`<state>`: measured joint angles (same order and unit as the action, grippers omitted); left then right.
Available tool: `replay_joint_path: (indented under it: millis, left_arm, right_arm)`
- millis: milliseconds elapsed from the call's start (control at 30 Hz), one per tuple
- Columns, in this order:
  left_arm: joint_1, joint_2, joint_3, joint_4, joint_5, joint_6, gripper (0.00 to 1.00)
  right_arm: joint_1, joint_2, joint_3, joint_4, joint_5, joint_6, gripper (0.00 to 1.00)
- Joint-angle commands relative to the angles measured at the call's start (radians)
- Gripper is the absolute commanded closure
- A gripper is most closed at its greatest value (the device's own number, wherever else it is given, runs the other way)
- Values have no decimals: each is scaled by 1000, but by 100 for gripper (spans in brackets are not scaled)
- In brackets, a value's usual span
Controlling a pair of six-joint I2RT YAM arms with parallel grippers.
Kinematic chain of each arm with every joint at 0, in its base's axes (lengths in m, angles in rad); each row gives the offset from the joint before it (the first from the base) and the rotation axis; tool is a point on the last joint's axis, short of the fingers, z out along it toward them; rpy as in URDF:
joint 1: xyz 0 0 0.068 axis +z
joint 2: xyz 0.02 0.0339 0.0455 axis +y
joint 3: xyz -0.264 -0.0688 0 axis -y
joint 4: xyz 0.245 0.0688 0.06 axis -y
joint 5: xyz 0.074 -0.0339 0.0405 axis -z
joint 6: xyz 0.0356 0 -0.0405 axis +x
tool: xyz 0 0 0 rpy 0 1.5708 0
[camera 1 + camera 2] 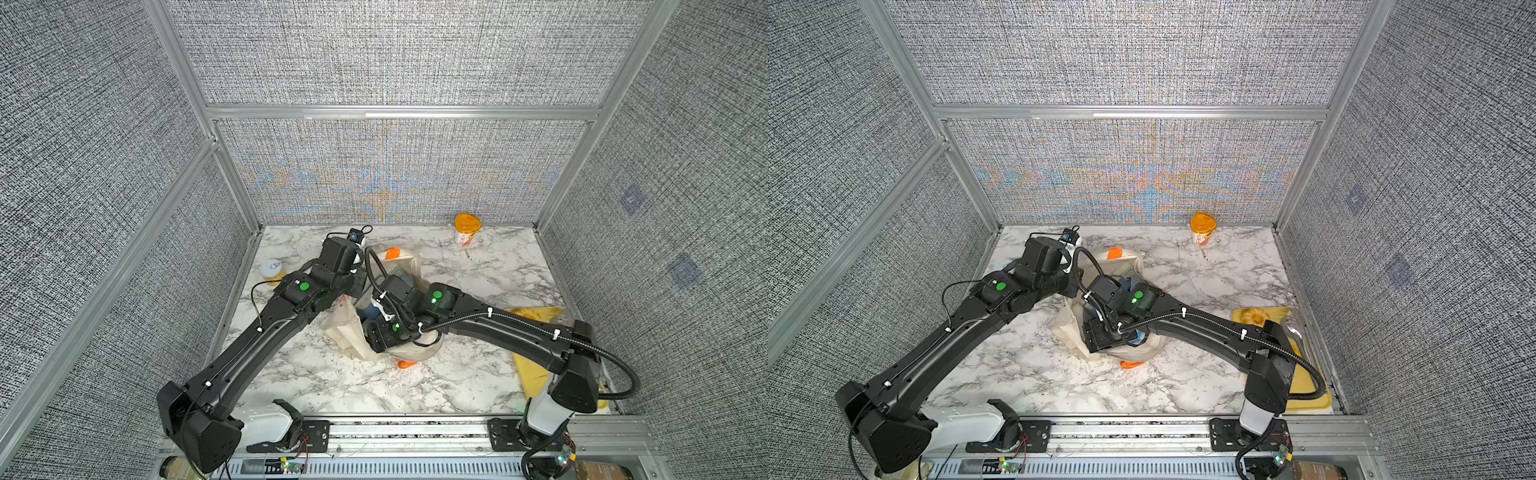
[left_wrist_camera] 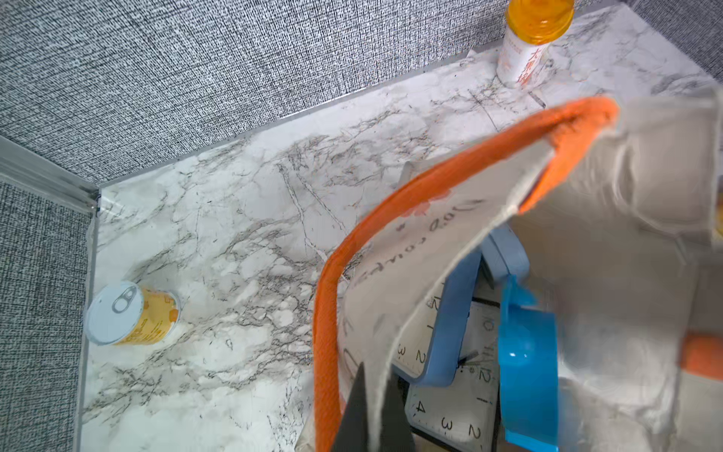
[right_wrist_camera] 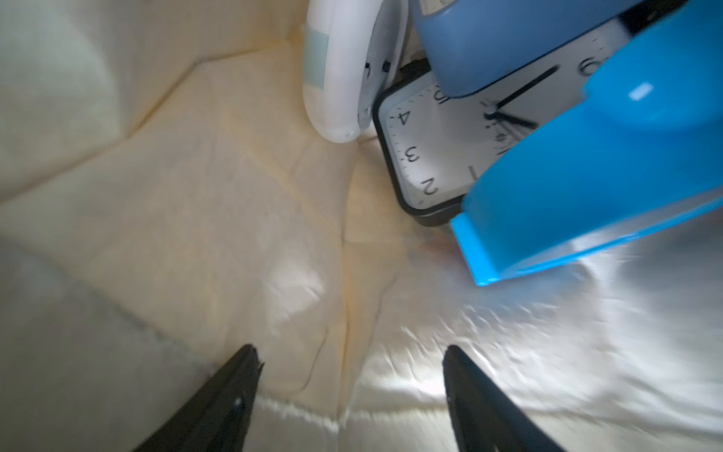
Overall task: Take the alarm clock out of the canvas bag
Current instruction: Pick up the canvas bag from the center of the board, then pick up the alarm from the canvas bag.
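Canvas bag rim is clenched in the left gripper. The right gripper is inside, spread wide and empty. Ahead of its fingertips, apart from them, lies the black-framed alarm clock, partly covered by a blue-framed clock.

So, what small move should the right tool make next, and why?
Probably ease the right tool forward toward the black-framed alarm clock. That tool is open and empty inside the canvas bag, the clock lies ahead, partly under blue items, and the left tool is shut on the bag's rim, holding it open.
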<state>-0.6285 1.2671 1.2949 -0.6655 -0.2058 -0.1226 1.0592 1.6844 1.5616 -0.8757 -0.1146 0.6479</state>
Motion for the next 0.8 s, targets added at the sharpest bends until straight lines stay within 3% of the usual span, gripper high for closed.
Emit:
replay_joint_path:
  millis: [0, 133, 267, 500, 767]
  left_arm:
    - [2, -33, -26, 118, 17, 24, 100]
    - [1, -54, -62, 139, 50, 35, 100]
    - [2, -32, -46, 119, 60, 14, 100]
    - [1, 8, -23, 121, 117, -31, 100]
    - [3, 32, 11, 98, 240, -75, 100]
  right_arm:
    - [-44, -65, -24, 19, 78, 55, 17]
    - [-108, -118, -65, 81, 114, 73, 15]
    - [-141, -70, -2, -83, 175, 106, 13]
    - [-139, -7, -3, -152, 195, 234, 13]
    - [-113, 147, 147, -218, 281, 299, 14]
